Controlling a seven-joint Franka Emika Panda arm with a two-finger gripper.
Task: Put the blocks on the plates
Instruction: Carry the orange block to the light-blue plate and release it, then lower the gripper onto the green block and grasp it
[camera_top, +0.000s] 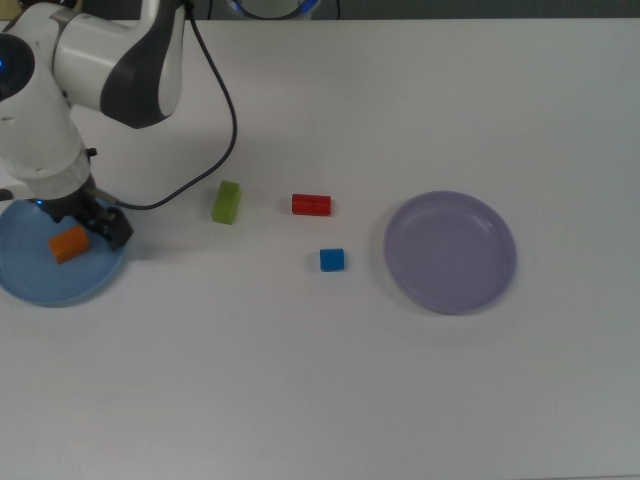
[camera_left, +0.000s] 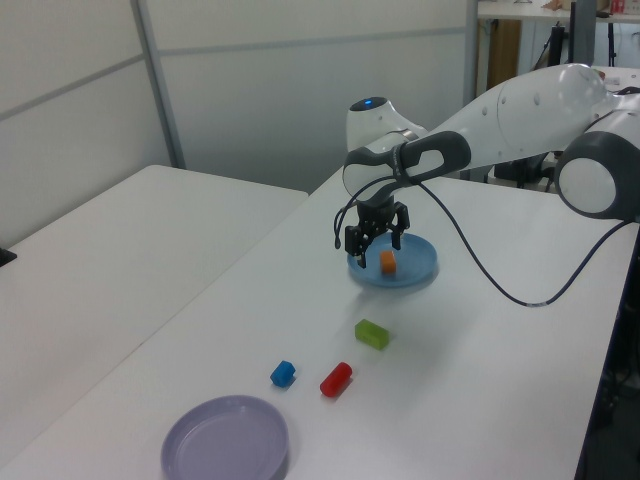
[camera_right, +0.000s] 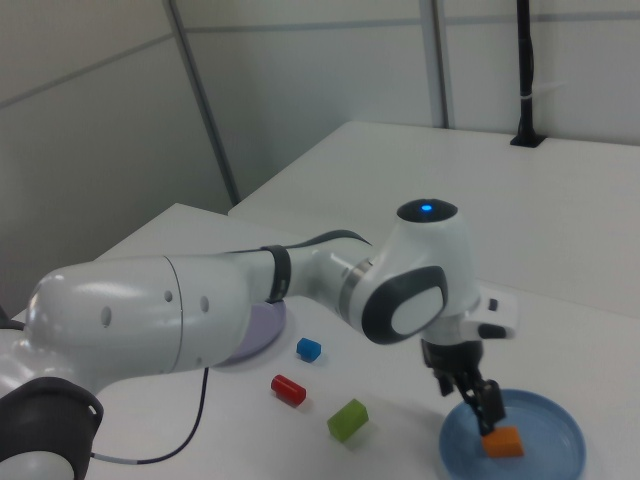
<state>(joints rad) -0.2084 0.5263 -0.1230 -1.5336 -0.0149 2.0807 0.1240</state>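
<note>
The orange block (camera_top: 69, 243) lies flat on the light blue plate (camera_top: 40, 285) at the top view's left, with nothing gripping it. My gripper (camera_top: 92, 222) hangs just above the plate's right part, open, with the orange block (camera_left: 388, 262) below its spread fingers. The green block (camera_top: 227, 201), red block (camera_top: 311, 204) and blue cube (camera_top: 332, 260) rest on the white table between the plates. Nothing sits on the lavender plate (camera_top: 450, 252) at the top view's right. The right view shows the gripper (camera_right: 480, 400) beside the orange block (camera_right: 503, 441).
A black cable (camera_top: 215, 130) loops from the arm down over the table near the green block. The white arm (camera_top: 100, 60) covers the top view's upper left corner. A second white table (camera_left: 120, 240) stands beyond a gap in the left view.
</note>
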